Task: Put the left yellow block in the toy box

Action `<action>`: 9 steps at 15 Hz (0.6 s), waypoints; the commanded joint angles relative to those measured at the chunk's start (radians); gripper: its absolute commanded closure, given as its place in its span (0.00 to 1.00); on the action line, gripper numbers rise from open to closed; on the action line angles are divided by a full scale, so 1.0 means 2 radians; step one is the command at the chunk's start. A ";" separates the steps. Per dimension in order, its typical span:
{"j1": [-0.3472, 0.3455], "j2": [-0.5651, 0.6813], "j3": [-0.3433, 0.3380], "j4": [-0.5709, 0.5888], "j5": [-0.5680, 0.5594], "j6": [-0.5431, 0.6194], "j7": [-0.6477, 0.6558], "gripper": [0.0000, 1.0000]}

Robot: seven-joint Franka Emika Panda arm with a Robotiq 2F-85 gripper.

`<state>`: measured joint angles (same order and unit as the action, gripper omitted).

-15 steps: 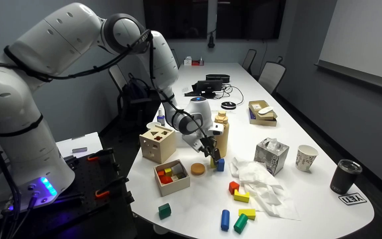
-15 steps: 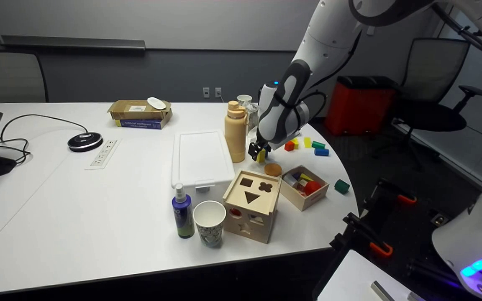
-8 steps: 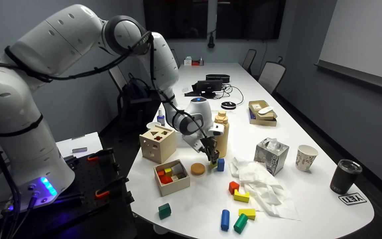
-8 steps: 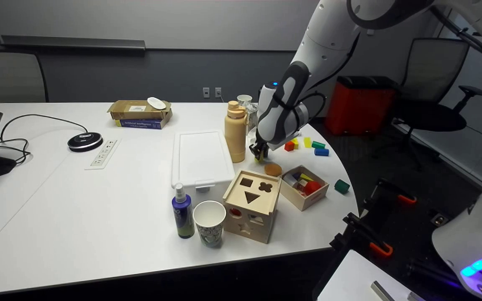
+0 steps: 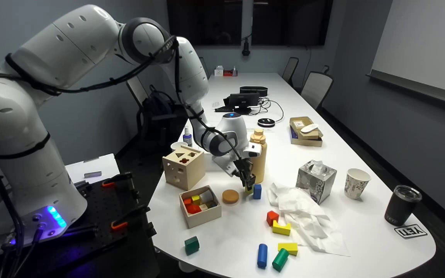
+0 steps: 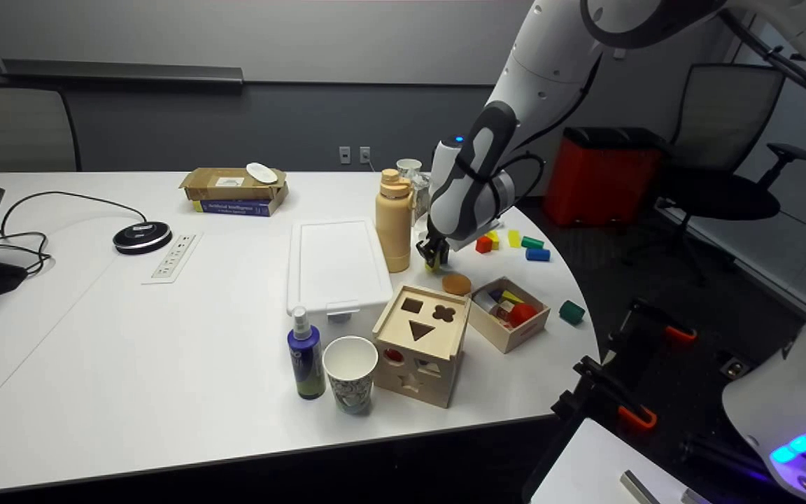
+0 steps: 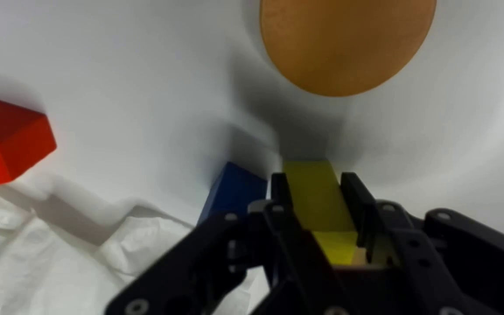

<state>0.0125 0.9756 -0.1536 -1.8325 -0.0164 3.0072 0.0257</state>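
Observation:
Upright on the tabletop, the left yellow block (image 7: pixel 317 201) is pinched between both fingers of my gripper (image 7: pixel 314 186) in the wrist view. Only small bits of this yellow block (image 5: pixel 248 190) show under the dark fingertips in both exterior views; whether its base touches the table is hard to see. The gripper (image 6: pixel 432 250) points down, just beside the tan bottle. The toy box (image 6: pixel 438 334), a light wooden cube with cut-out holes, stands nearer the table's edge, apart from the gripper. Its top holes, among them a triangle and a clover shape, face up.
A small blue block (image 7: pixel 236 188) stands close beside one finger. Around the gripper are the tan bottle (image 5: pixel 259 162), an orange disc (image 7: pixel 344 48) and a shallow tray (image 5: pixel 203 221) of coloured pieces. A white lidded bin (image 6: pixel 338 262) stands behind the toy box. Crumpled tissue (image 5: pixel 299 212) lies beyond.
My gripper's fingers have come together on the yellow block since one second ago, and now cover more of it. The arm has hardly shifted; the other things are where they were.

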 commanded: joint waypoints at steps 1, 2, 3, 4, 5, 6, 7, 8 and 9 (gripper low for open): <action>0.027 -0.061 -0.022 -0.059 -0.002 -0.030 0.019 0.92; 0.033 -0.080 -0.027 -0.080 -0.005 -0.038 0.019 0.92; 0.034 -0.101 -0.027 -0.101 -0.008 -0.051 0.013 0.92; 0.040 -0.121 -0.031 -0.120 -0.012 -0.058 0.012 0.92; 0.041 -0.148 -0.028 -0.145 -0.017 -0.070 0.007 0.92; 0.044 -0.173 -0.026 -0.167 -0.023 -0.082 0.003 0.92; 0.048 -0.199 -0.026 -0.188 -0.030 -0.100 0.001 0.92; 0.048 -0.224 -0.021 -0.210 -0.039 -0.106 -0.004 0.92; 0.047 -0.250 -0.015 -0.230 -0.047 -0.115 -0.007 0.92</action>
<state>0.0939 0.6667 -0.1961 -2.1246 -0.0662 2.8377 0.0256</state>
